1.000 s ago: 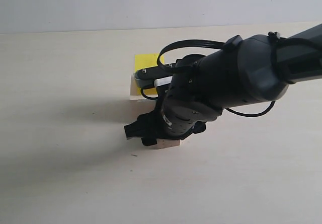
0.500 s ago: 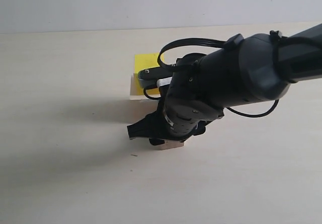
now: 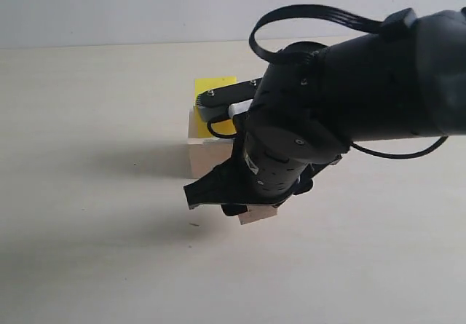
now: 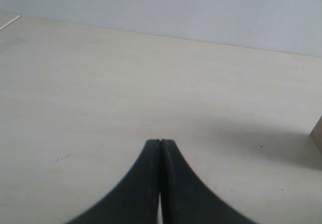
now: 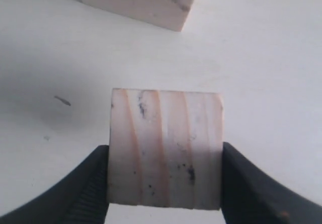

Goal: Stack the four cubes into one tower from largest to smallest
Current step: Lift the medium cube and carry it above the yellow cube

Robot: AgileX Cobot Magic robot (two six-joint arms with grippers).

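- The right claw (image 5: pixel 166 178) pinches the speckled wood cube (image 5: pixel 165 133) by two opposite sides, low over the counter (image 3: pixel 87 193) and near the stack.
- The yellow cube (image 3: pixel 213 89) sits on the largest pale cube (image 3: pixel 206 156), so placing the third cube looks like the step in hand.
- Next, the held cube likely needs raising above the yellow top, centring, squaring and lowering before release.
- The left claw (image 4: pixel 160 151) is pressed together and empty, over bare counter.
- The tiny cube shows in no view.
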